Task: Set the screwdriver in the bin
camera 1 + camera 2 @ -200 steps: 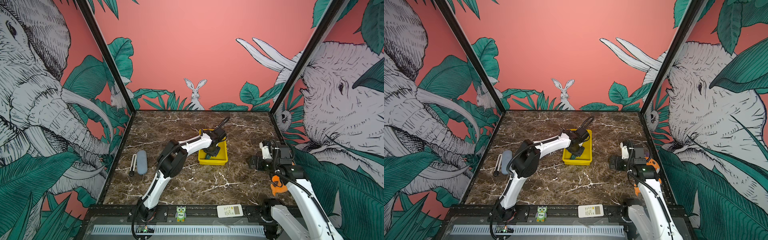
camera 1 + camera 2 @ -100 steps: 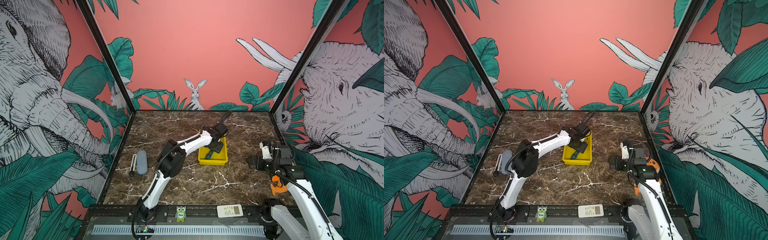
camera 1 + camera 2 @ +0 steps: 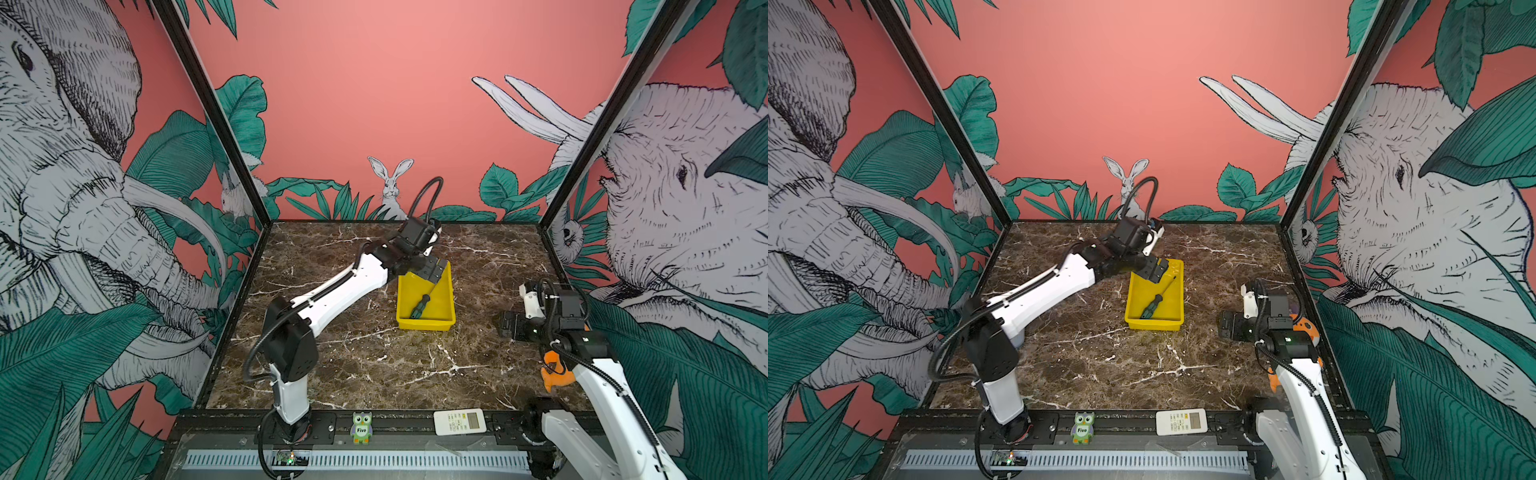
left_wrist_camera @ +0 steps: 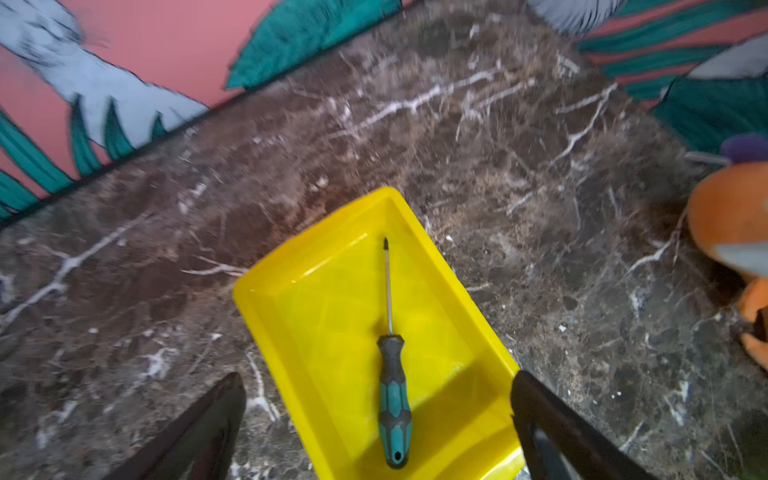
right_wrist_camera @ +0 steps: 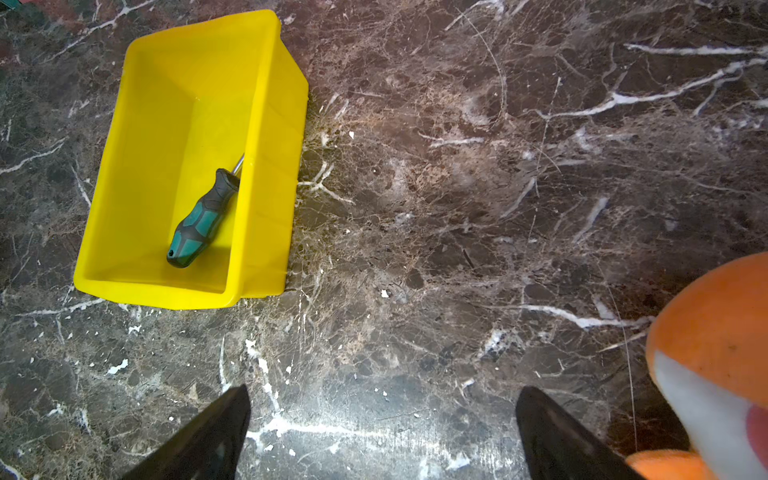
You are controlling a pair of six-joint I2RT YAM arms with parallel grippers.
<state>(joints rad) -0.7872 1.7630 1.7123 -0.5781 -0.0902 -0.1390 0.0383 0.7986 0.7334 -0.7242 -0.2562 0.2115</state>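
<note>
A second before, the left gripper (image 3: 432,271) had been down inside the bin (image 3: 424,325), closed on the screwdriver (image 3: 419,306). Now it had risen above the bin's far end, its jaws spread wide with nothing between them. The screwdriver lay loose on the bin's floor. Its long axis ran diagonally, with the handle butt toward the near-left corner and the shaft tip toward the far-right wall. In the left wrist view the whole tool (image 4: 390,361) showed within the yellow walls, and the bin held it alone. The bin stood near the middle of the marble table (image 3: 374,365). The right gripper (image 3: 513,326) sat low to the bin's right, well apart from it, fingers parted and empty, with an orange plush toy (image 3: 555,374) near it.
</note>
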